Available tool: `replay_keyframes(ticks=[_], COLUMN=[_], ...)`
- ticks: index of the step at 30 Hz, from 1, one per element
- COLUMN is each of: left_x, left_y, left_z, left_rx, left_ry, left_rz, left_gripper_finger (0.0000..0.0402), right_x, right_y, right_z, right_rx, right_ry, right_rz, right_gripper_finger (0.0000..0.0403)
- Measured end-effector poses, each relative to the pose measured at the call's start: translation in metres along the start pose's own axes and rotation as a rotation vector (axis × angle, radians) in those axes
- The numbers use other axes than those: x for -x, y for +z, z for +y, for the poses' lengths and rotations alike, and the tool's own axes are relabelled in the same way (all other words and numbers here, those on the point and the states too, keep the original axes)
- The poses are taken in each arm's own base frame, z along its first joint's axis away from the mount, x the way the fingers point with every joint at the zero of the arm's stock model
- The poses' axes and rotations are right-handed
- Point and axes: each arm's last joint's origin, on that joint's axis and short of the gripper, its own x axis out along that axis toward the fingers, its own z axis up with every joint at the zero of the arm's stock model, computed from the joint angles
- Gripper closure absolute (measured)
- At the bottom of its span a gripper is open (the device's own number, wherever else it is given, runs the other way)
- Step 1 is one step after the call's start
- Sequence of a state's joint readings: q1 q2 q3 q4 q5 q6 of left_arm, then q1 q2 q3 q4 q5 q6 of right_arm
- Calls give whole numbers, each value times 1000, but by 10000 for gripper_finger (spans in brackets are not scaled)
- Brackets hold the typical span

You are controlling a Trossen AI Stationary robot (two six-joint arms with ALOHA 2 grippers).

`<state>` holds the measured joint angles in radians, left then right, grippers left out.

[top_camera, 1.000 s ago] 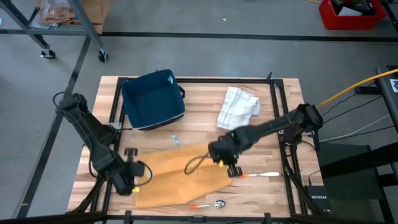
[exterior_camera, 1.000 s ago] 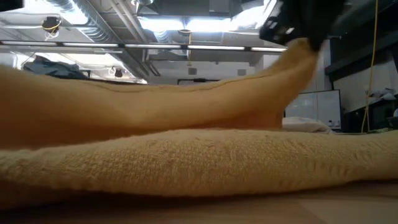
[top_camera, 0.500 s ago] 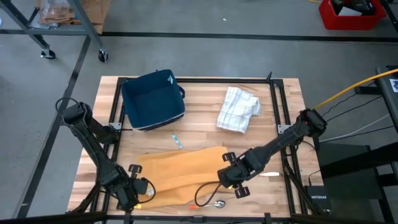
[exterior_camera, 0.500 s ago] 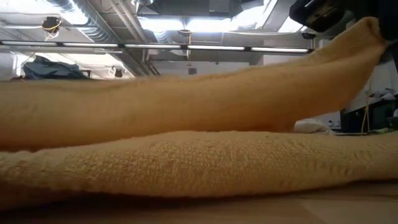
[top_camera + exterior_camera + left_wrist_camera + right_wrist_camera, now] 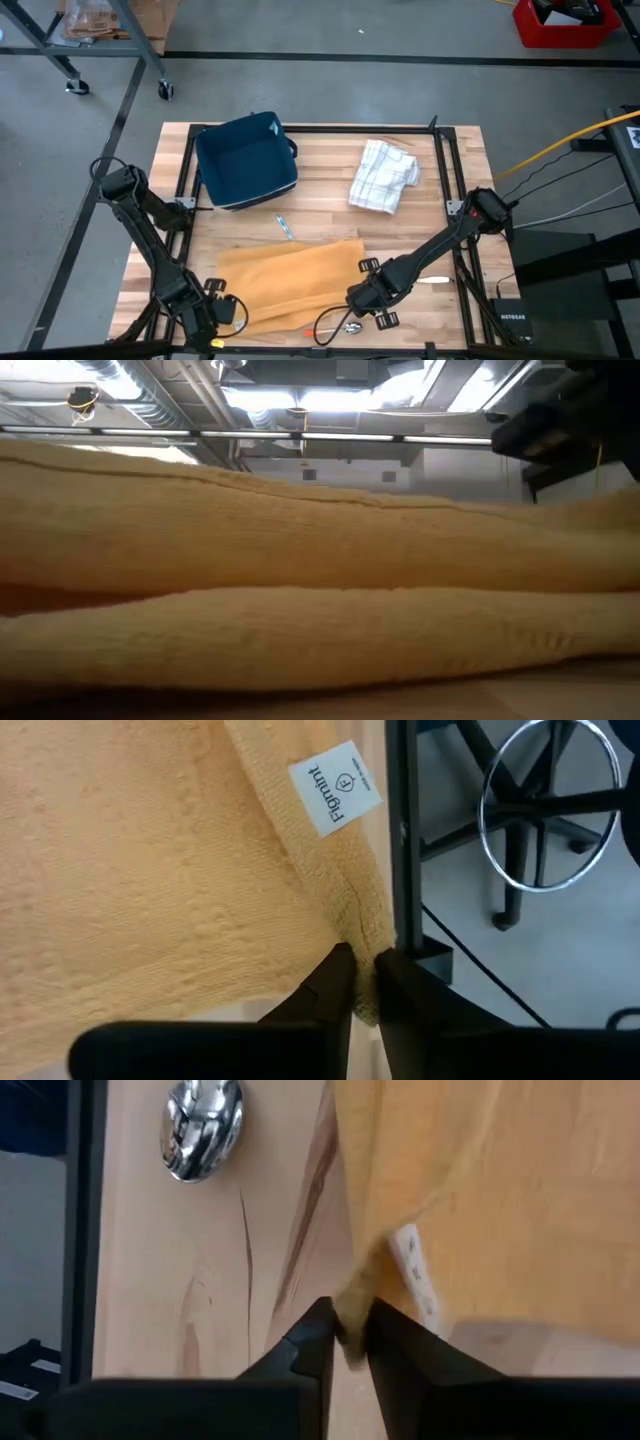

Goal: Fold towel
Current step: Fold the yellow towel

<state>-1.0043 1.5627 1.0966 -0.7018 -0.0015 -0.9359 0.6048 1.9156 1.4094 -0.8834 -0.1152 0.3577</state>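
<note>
The yellow-orange towel [image 5: 290,285] lies near the table's near edge, doubled over in two layers, as the low view shows [image 5: 300,550]. My left gripper [image 5: 205,316] is at the towel's near left corner and is starting to open on it [image 5: 365,985]. A white label [image 5: 338,790] is sewn to the hem there. My right gripper [image 5: 366,305] is at the near right corner, also starting to open on the towel [image 5: 348,1335]. My left gripper has the towel's hemmed edge at a corner [image 5: 362,945] between its two fingers, a little past the white label. The cloth spreads flat away from the fingers. Whether it holds one layer or several, I cannot tell. My right gripper has a corner of the towel [image 5: 352,1302] between its two fingers, beside a small white tag [image 5: 418,1270]. The corner is bunched at the fingers and lies low over the wooden table top. The rest of the cloth spreads away from it.
A dark blue bin [image 5: 247,160] and a white checked cloth [image 5: 383,175] sit toward the far side. A metal spoon [image 5: 350,327] [image 5: 200,1130] lies close to my right gripper. An orange-handled tool [image 5: 425,281] and a small pen [image 5: 285,226] lie near the towel.
Both grippers moved toward the table's near edge and down, now starting to open on the towel. They carried the raised edge over the layer on the table, so the upper layer, lifted high on the right a second ago, now lies low over the lower layer.
</note>
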Motion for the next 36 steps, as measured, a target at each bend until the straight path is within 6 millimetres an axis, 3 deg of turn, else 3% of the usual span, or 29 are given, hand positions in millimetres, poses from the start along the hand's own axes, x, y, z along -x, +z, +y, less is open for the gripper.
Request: replay_keyframes(ticks=[6, 15, 20, 28, 36], left_x=[0, -15, -22, -21, -28], left_y=[-5, -4, -1, 2, -7], left_z=[-4, -7, -11, -24, -33], left_rx=[115, 259, 235, 41, 8], left_ry=[-9, 2, -25, -136, -155], left_rz=[6, 12, -3, -74, -65], left_gripper_finger=[351, 266, 240, 238, 238], right_x=[-3, -3, -3, -2, -3], right_y=[0, 0, 1, 14, 8], right_z=[-1, -1, -1, 6, 31], right_rx=[-70, -119, -171, -177, -106], right_ry=[-5, -4, -1, 101, 196], right_rz=[12, 11, 3, -114, -104], right_gripper_finger=[322, 318, 318, 317, 317])
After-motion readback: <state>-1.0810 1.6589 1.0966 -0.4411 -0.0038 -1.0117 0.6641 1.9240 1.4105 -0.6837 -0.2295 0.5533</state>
